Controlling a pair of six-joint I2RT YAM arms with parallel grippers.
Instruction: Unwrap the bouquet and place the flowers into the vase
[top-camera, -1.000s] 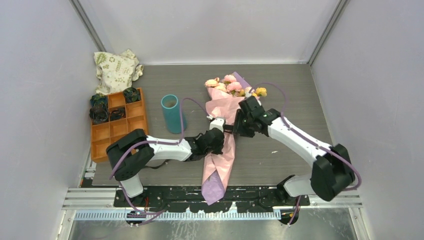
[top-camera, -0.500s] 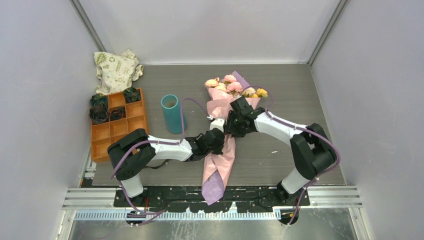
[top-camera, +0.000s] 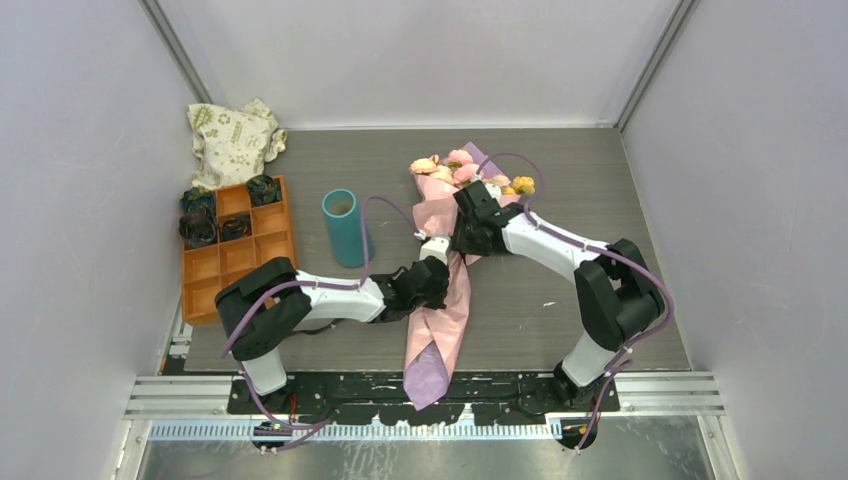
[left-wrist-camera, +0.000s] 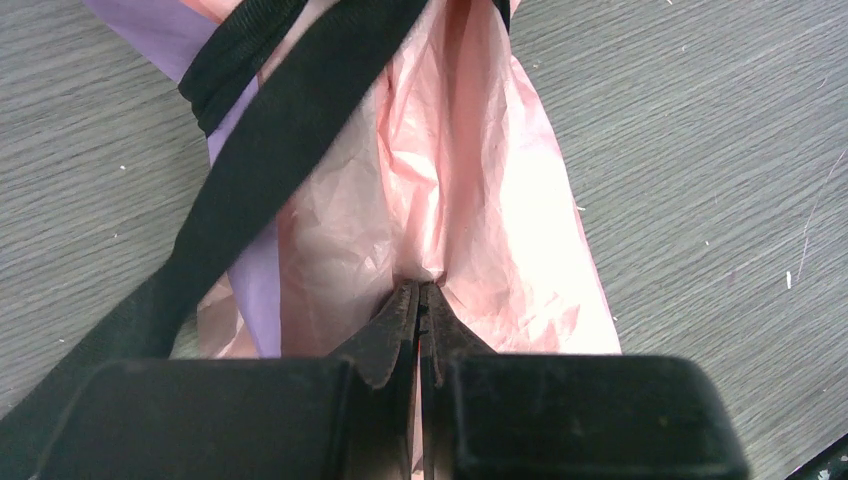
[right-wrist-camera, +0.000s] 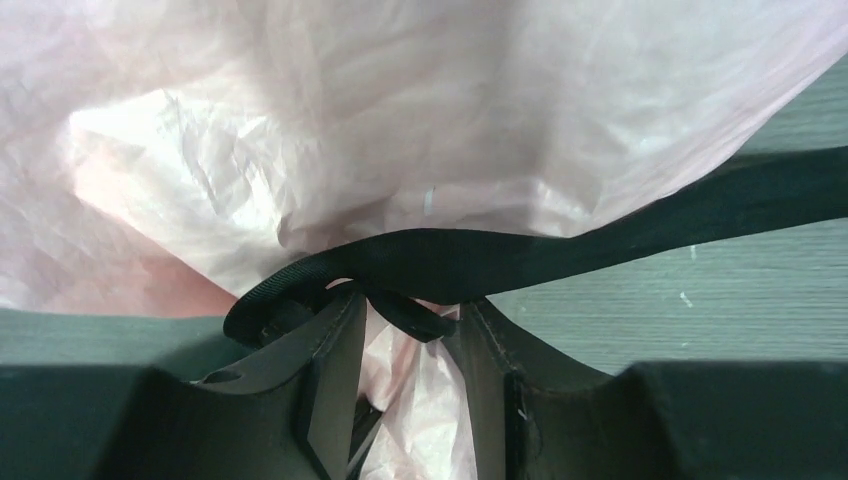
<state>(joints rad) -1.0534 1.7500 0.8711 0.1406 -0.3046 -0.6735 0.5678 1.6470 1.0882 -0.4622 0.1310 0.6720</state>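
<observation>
The bouquet lies mid-table, wrapped in pink paper over a lilac sheet. The flowers, pink, cream and yellow-orange blooms, point to the far side. My left gripper is shut, pinching a fold of the pink paper below the black ribbon. My right gripper stands open astride the wrap, with the ribbon's knot and pink paper between its fingers. The ribbon runs off to the right. The teal vase stands upright to the bouquet's left.
An orange tray with dark bundles in its far compartments sits at the left edge. A cream cloth bag lies behind it. Grey walls close in the table on three sides.
My right gripper has moved left and toward the far side, from the bouquet's right edge onto the wrap at the ribbon, its elbow folding in. The left arm and bouquet have stayed put.
</observation>
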